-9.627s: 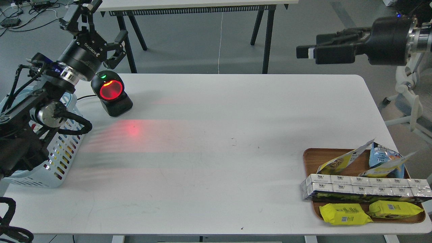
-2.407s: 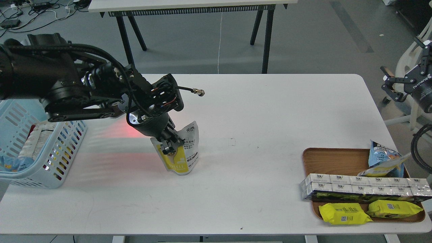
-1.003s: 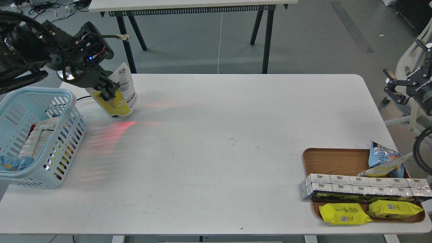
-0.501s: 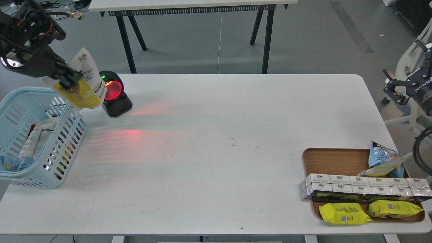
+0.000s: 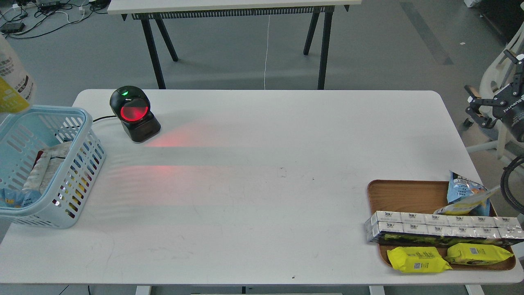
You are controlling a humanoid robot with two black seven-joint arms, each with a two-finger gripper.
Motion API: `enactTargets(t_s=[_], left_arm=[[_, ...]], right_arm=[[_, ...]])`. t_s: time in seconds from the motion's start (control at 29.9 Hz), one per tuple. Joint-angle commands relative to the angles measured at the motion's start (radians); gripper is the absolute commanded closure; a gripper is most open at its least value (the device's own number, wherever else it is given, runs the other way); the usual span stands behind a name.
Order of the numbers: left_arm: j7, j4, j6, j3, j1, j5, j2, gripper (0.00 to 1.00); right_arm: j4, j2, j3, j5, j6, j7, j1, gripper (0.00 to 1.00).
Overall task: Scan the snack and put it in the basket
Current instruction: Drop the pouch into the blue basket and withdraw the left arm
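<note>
Only snack [image 5: 14, 82] edge visible | above basket [image 5: 88, 123] | left claw unseen

One head view looks forward and down from the near side onto the white table [image 5: 262, 184], basket [image 5: 88, 123] left, wooden tray [image 5: 393, 192] right.

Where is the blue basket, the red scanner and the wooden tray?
basket [image 5: 88, 119]: head view, on its right rim.
scanner [image 5: 133, 112]: head view, on its red window.
tray [image 5: 403, 196]: head view, on its bare wooden floor.
</note>
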Motion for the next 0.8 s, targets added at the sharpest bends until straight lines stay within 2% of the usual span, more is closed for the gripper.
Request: enactTargets(t_s=[0.0, 0.43, 0.6, 0.74, 0.77], left_arm=[[0.000, 0.001, 0.004, -0.004, 0.070, 0.001, 0.013, 1.00], [0.000, 0.018, -0.023, -0.290, 0.439, 0.011, -0.004, 1.00], [0.000, 0.035, -0.023, -0.328, 0.470, 0.057, -0.012, 1.00], [0.000, 0.041, -0.012, -0.333, 0.470, 0.058, -0.010, 0.88], [0.000, 0.042, -0.002, -0.336, 0.472, 0.057, -0.009, 0.77]], right_arm=[[0.000, 0.014, 0.001, 0.000, 0.000, 0.000, 0.000, 0.01], [-0.015, 0.016, -0.002, 0.000, 0.000, 0.000, 0.000, 0.01], [-0.014, 0.016, -0.002, 0.000, 0.000, 0.000, -0.001, 0.01], [-0.011, 0.016, -0.003, 0.000, 0.000, 0.000, -0.001, 0.01], [-0.009, 0.016, -0.003, 0.000, 0.000, 0.000, -0.001, 0.01]])
